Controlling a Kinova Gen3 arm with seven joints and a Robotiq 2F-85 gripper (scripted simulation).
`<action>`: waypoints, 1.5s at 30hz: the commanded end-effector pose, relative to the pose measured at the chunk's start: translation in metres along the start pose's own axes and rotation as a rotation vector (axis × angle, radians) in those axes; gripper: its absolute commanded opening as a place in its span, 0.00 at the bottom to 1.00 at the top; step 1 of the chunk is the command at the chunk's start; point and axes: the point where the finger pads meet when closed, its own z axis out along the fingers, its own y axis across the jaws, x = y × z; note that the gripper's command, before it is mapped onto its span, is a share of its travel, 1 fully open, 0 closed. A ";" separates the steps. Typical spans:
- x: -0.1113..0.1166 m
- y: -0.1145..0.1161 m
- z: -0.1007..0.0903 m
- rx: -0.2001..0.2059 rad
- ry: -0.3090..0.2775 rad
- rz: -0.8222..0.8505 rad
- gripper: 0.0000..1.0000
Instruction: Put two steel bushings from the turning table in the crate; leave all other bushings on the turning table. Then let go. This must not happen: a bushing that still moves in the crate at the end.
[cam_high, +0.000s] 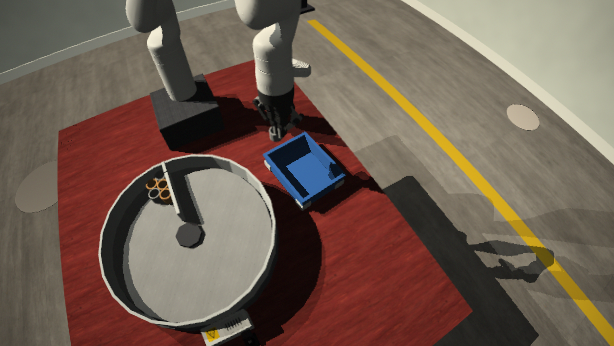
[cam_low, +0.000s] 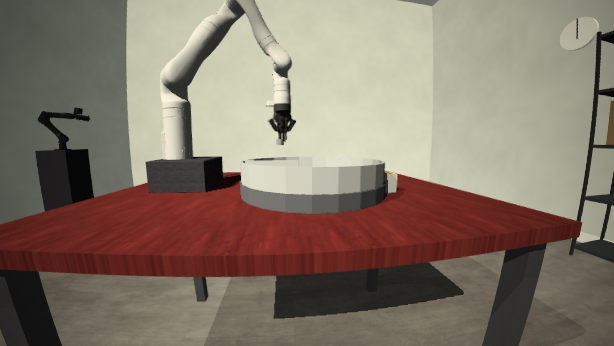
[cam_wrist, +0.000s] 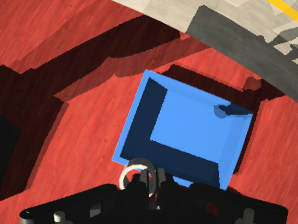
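Observation:
My gripper (cam_high: 276, 128) (cam_low: 282, 135) (cam_wrist: 152, 178) is shut on the wall of a steel bushing (cam_low: 280, 142) (cam_wrist: 129, 168), a grey ring held at the fingertips. It hangs high beside the blue crate (cam_high: 285, 182) (cam_wrist: 239, 145), near its robot-side edge; in the wrist view the ring overlaps the crate's near rim. No bushing shows on the visible crate floor; its shaded parts are dark. On the turning table (cam_high: 225, 270) (cam_low: 310, 177), several orange bushings and at least one grey bushing (cam_high: 154, 198) stand clustered against the divider, at the back left.
The turning table has a high rim, a straight divider (cam_high: 171, 192) and a dark centre hub (cam_high: 190, 235). The dark robot base (cam_high: 192, 122) (cam_low: 184, 175) stands behind it. A white control box (cam_high: 227, 327) sits at the turning table's front edge. The crate stands near the red table's right edge.

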 end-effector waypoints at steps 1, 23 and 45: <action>0.016 0.007 0.002 0.006 -0.003 -0.020 0.00; 0.017 0.007 0.029 0.005 -0.007 -0.023 0.00; 0.017 0.009 0.059 0.006 -0.018 -0.031 0.00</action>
